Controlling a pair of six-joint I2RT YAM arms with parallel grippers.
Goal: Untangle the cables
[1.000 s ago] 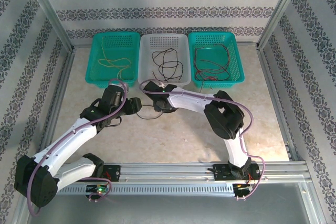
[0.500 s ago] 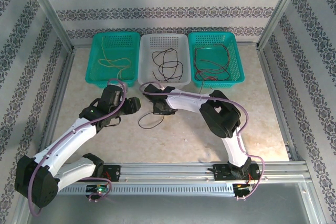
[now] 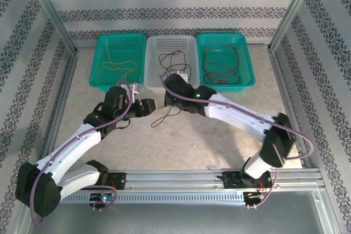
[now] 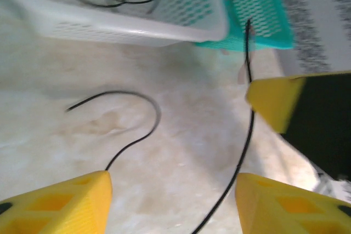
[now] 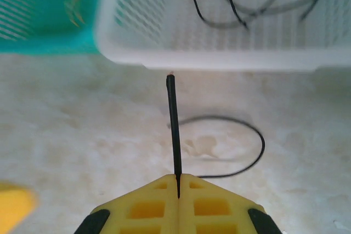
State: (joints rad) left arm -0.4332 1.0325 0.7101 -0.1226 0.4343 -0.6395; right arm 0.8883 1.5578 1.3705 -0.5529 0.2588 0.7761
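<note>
The right gripper point(image 5: 178, 179) is clenched, its yellow fingertips pressed together on a thin black cable point(image 5: 174, 130), whose short free end is held pointing straight ahead of the fingers. Just beyond the fingertips and a little to their right, the slack of the cable is laid in a loose curve on the beige marbled tabletop point(image 5: 82, 130). The left gripper point(image 4: 173, 182) is held released close beside the right one, its yellow fingers point(image 4: 60, 204) spread wide. The cable is passed through the gap between them, nearer the right-hand finger, and is not clamped. From there it is carried up to the right gripper, which is seen ahead and to the right of the left hand. Further ahead of both hands a white plastic mesh basket point(image 5: 219, 58) is set on the table, with black cables point(image 5: 236, 17) lying in it. To its left a teal plastic mesh basket point(image 5: 38, 47) is placed, holding a thin yellow cable point(image 5: 71, 4). To its right a second teal mesh basket point(image 3: 222, 36) is seen, with red and dark cables point(image 3: 218, 82) inside.
</note>
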